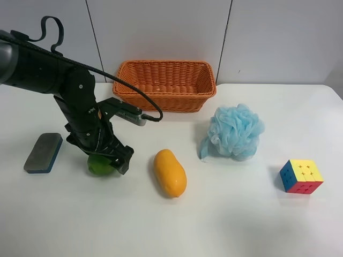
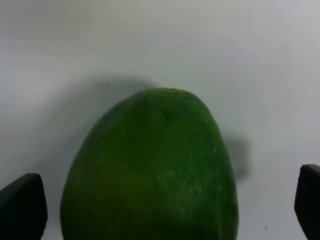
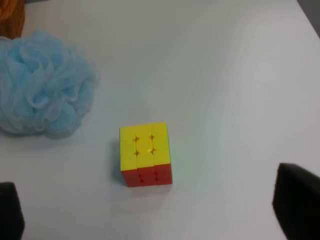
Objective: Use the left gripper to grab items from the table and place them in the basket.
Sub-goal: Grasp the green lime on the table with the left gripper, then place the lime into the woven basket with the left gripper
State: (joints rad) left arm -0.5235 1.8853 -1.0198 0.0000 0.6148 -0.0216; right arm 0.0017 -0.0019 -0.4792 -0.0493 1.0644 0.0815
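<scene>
My left gripper (image 1: 107,158), a black claw on the arm at the exterior high view's left, is down over the round green fruit (image 1: 99,166) on the white table (image 1: 241,219). In the left wrist view the gripper (image 2: 165,205) is open, with the fruit (image 2: 150,170) between its two wide-apart fingers and not gripped. The yellow-orange mango (image 1: 170,172) lies just to the right. The blue eraser block (image 1: 43,152) lies to the left. The orange basket (image 1: 161,101) stands empty at the back. My right gripper (image 3: 152,210) is open off to the side, facing the puzzle cube (image 3: 146,152).
The light-blue mesh pouf (image 1: 235,131) sits right of centre and also shows in the right wrist view (image 3: 42,85). The puzzle cube (image 1: 301,176) is at the far right. The left arm's black cable (image 1: 139,96) loops in front of the basket. A white panelled wall stands behind.
</scene>
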